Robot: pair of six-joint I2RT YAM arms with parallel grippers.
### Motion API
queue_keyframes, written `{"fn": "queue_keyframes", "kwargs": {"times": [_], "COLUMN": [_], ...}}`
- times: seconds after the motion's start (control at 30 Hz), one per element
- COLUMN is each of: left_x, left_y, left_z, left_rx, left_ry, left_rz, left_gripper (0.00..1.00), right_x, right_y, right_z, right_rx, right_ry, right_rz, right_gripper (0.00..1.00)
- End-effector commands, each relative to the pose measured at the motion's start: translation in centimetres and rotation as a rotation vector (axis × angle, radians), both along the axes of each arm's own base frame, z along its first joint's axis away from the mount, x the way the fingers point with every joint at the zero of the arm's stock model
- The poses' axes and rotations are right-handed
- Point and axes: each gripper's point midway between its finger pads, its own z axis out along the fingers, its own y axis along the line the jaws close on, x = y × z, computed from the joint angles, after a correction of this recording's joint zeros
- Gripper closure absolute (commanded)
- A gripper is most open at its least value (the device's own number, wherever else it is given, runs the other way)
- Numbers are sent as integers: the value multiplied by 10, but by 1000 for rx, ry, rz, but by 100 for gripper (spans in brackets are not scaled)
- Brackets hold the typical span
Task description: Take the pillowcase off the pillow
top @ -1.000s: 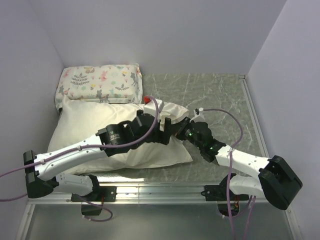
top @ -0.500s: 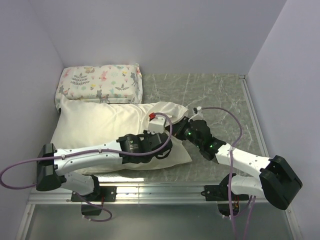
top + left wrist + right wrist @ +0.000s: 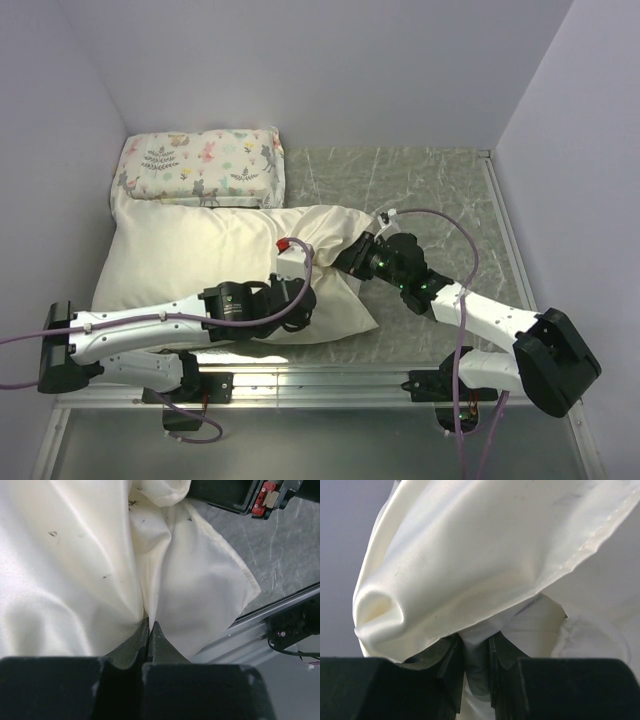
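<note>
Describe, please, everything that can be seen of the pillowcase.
The pillowcase is cream, thin, slightly shiny fabric, wrinkled, with a stitched hem at its right end. It lies plump on the grey table, its far edge against the printed pillow. The left gripper is shut on a fold near the front corner; the right gripper has bunched fabric between its fingers at the right end. Small dark specks mark it.
</note>
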Motion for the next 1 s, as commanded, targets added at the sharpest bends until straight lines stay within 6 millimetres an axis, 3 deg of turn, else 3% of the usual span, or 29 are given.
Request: {"fn": "queue_keyframes", "kwargs": {"times": [0.0,0.23,0.37,0.7,0.97], "left_x": [-31,-33,-34,-36,-41], "left_y": [10,23,31,44,55], "left_z": [-14,-8,-9,-7,-26], "left_rx": [29,35,67,91,145], "left_ry": [104,104,108,117,155], "left_rz": [-81,-54,-45,-24,-12], "left_gripper": [100,100,100,100,100], "right_x": [37,45,53,81,110], "right_y": [-14,-27,-42,-86,-114], "right_z": [29,36,36,45,70], "right_rx": [18,24,22,24,50], "right_ry": [-97,-107,-100,-95,-114], "right_rz": [-111,-136,-166,-281,-351], "right_gripper": [75,73,92,90,91]}}
